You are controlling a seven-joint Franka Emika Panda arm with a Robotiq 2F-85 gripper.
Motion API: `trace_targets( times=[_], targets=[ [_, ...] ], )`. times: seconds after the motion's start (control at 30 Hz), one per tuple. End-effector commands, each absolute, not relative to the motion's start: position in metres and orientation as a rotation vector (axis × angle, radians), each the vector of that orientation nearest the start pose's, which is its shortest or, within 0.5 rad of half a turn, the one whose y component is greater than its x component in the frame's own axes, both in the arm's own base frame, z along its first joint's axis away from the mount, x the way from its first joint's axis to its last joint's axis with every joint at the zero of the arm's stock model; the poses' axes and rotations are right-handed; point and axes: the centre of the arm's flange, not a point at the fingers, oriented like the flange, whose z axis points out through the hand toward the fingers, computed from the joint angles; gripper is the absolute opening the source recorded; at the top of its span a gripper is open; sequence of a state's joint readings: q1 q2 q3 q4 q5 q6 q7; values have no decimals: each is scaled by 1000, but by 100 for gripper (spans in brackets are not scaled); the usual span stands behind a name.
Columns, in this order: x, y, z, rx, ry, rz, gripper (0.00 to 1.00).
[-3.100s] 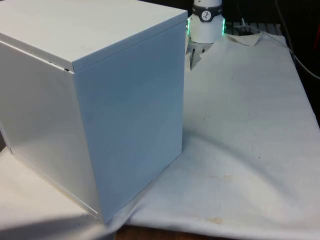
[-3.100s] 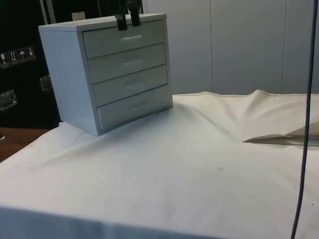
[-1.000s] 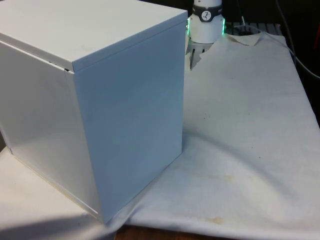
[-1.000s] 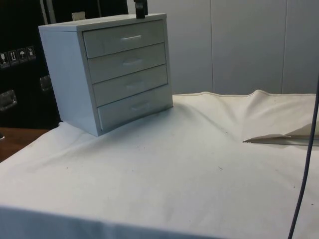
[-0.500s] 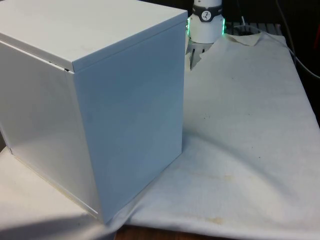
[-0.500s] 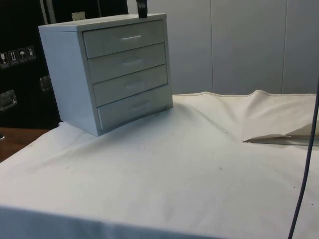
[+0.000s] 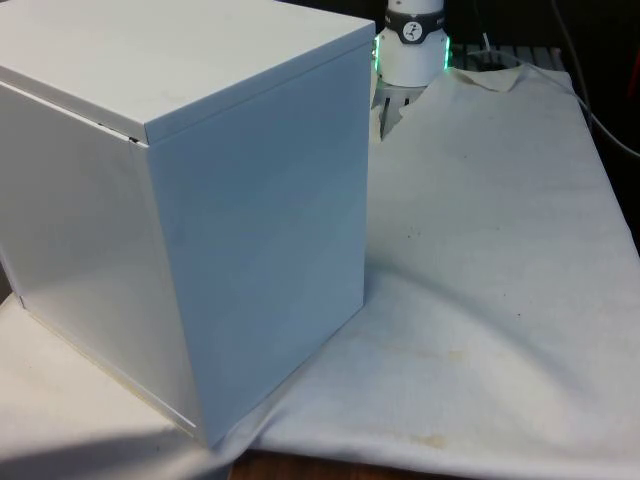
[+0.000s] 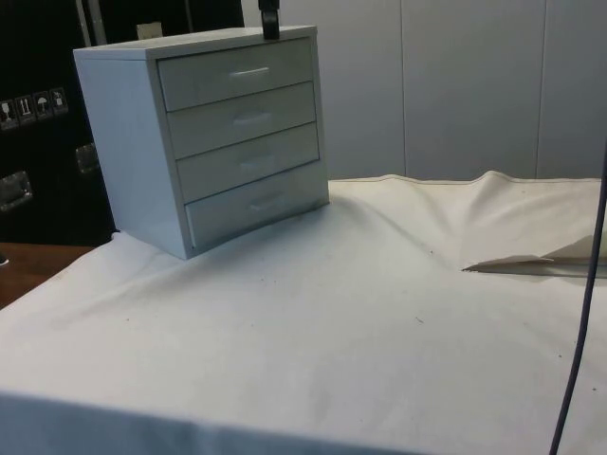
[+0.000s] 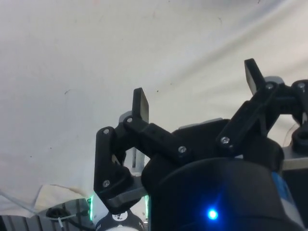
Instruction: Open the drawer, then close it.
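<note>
A white chest of drawers stands on the cloth, turning its plain back and side to the front view. In the side view its stacked drawers all sit pushed in, the top drawer with its small handle included. My gripper hangs just above the chest's top front edge, over the top drawer and touching nothing. In the wrist view the gripper is open, its black fingers spread wide with only white cloth between them.
White cloth covers the table in front of the chest. A raised fold in the cloth lies towards the side view's right, and a dark cable hangs at that edge. The robot's base stands behind the chest.
About three seconds ago the fingers hung in front of the top drawer's upper edge. They have since risen above the chest and shifted slightly right; they have barely moved in the last second.
</note>
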State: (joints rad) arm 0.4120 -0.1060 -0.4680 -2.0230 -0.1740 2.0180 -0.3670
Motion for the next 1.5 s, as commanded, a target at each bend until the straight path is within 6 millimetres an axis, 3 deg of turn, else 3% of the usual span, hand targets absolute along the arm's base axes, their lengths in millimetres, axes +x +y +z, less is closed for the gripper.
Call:
trace_targets(
  times=[0.0,0.57,0.9,1.07,1.47],
  targets=[
    [538,-48,499,-3218,-628,-119,100],
    [546,-56,500,-3229,-721,-146,100],
    [537,-58,507,-3207,-784,-139,100],
    [522,-63,513,-3197,-829,-145,100],
    [521,-61,516,-3151,-979,-152,100]
  ],
)
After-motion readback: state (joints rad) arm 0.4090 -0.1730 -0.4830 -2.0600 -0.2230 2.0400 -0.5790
